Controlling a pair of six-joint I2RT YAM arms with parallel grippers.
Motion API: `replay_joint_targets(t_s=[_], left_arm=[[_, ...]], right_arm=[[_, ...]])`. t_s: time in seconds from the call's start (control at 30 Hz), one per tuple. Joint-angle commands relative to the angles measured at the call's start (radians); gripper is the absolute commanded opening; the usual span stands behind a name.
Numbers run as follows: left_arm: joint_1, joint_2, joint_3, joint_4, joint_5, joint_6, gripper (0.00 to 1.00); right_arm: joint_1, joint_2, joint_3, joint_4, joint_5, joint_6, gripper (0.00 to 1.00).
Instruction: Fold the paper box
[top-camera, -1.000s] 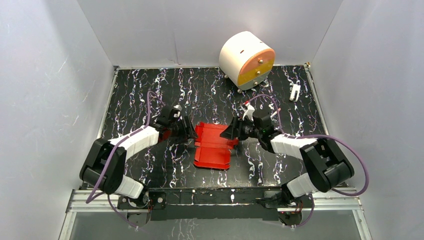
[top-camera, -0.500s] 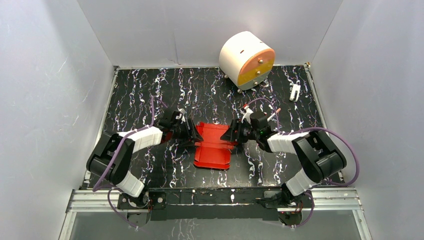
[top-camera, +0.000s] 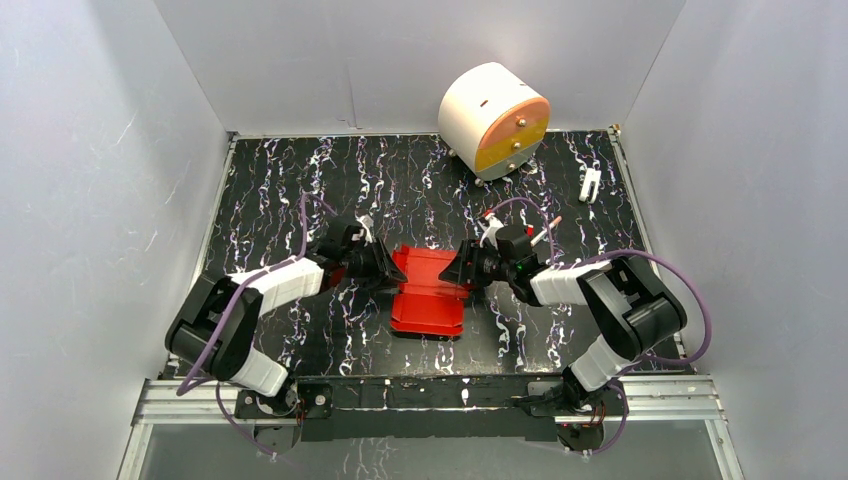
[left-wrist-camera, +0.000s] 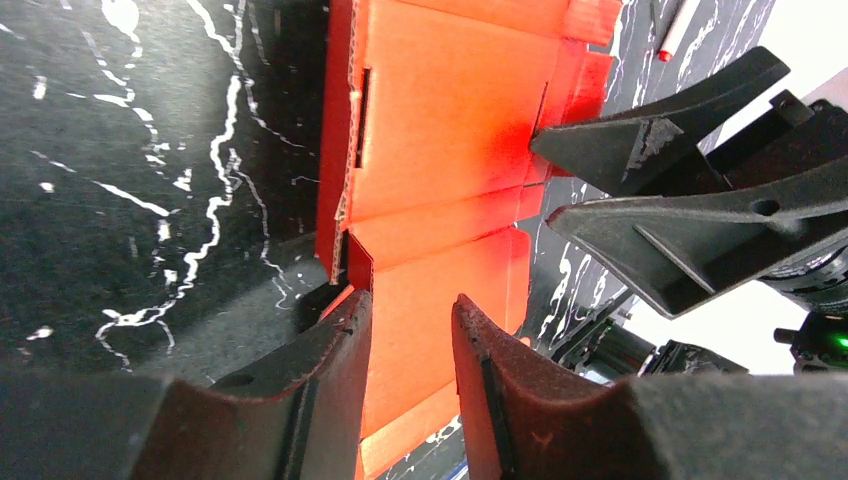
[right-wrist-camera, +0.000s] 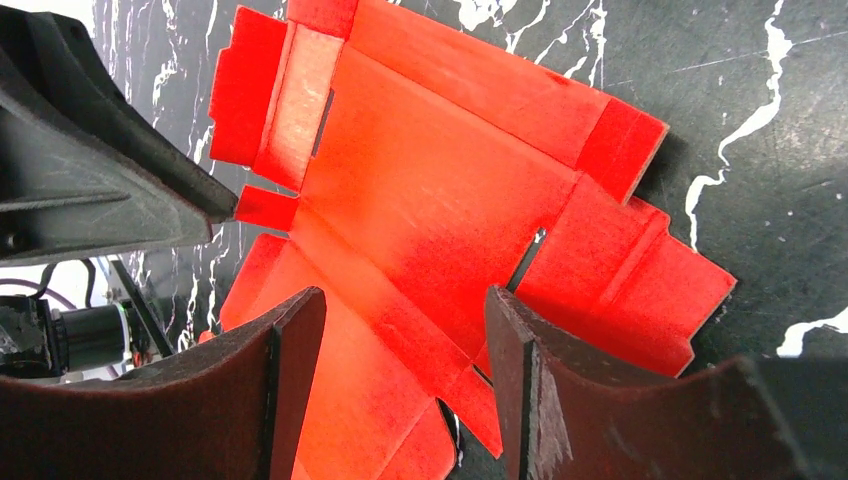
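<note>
Centre of surface (top-camera: 300, 180), btwn the arms, paper box (top-camera: 428, 295) lies mostly flat, unfolded: thin light card, prob. floppy, bends at creases, so pinch flap edges; left gripper (left-wrist-camera: 410, 310) narrowly apart at its edge, right gripper (right-wrist-camera: 400, 310) wide apart above it.

One paper box (top-camera: 430, 298), one drum (top-camera: 485, 112), two arms (top-camera: 275, 283) (top-camera: 585, 283).
</note>
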Motion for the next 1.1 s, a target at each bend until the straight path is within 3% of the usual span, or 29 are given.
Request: replay_joint_targets(t_s=[0.0, 0.33, 0.53, 0.67, 0.93, 1.07], left_arm=[[-0.056, -0.050, 0.044, -0.042, -0.066, 0.028, 0.32], [-0.249, 0.029, 0.205, -0.237, -0.348, 0.161, 0.29], [-0.263, 0.021, 0.232, -0.296, -0.408, 0.173, 0.32], [-0.239, -0.046, 0.227, -0.322, -0.458, 0.181, 0.39], [-0.073, -0.124, 0.143, -0.282, -0.321, 0.166, 0.48], [-0.041, -0.088, 0.149, -0.272, -0.271, 0.173, 0.50]], right_arm=[[0.016, 0.014, 0.010, -0.025, 0.049, -0.017, 0.69], [0.040, 0.011, 0.027, -0.071, 0.107, -0.039, 0.68], [0.041, -0.011, 0.041, -0.085, 0.101, -0.054, 0.68], [0.041, -0.053, 0.073, -0.120, 0.082, -0.084, 0.69], [0.041, -0.170, 0.144, -0.248, 0.062, -0.128, 0.72], [0.041, -0.220, 0.156, -0.370, 0.155, -0.125, 0.73]])
